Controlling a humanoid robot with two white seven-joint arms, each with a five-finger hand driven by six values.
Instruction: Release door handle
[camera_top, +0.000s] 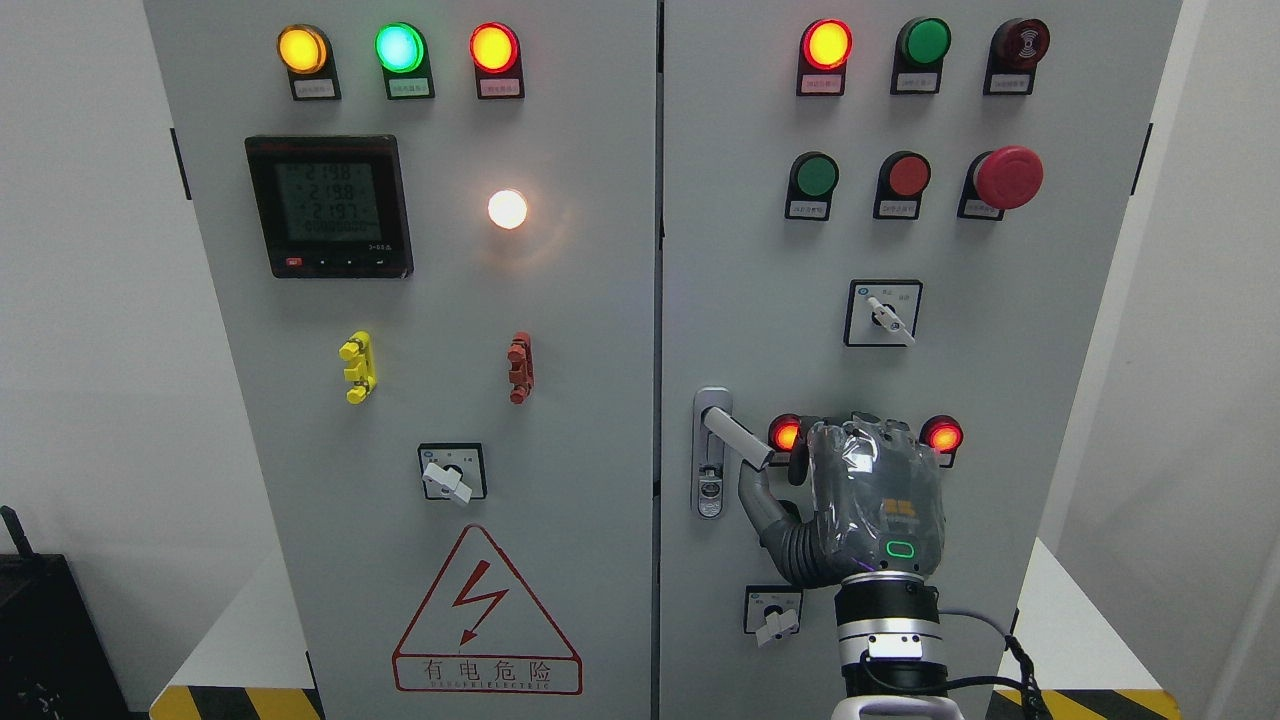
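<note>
Head view shows our right hand (868, 500) nearest, its arm rising from the bottom edge right of the middle, back of the hand toward us. Its thumb (762, 500) arches up and left toward the free end of the door handle (738, 440), which sticks out from its lock plate (710, 455) on the right cabinet door (1060, 330) — tilted down toward the hand. The other fingers are curled over the top and hidden behind the palm, so we cannot tell whether they grip the lever or only lie beside it.

To release cleanly, we judge it best to spread thumb and fingers fully before pulling back, then draw the hand straight away from the door — not sideways, where it could bump the red indicator lamps (942, 435) on either side or the rotary switch (773, 612) below.
</note>
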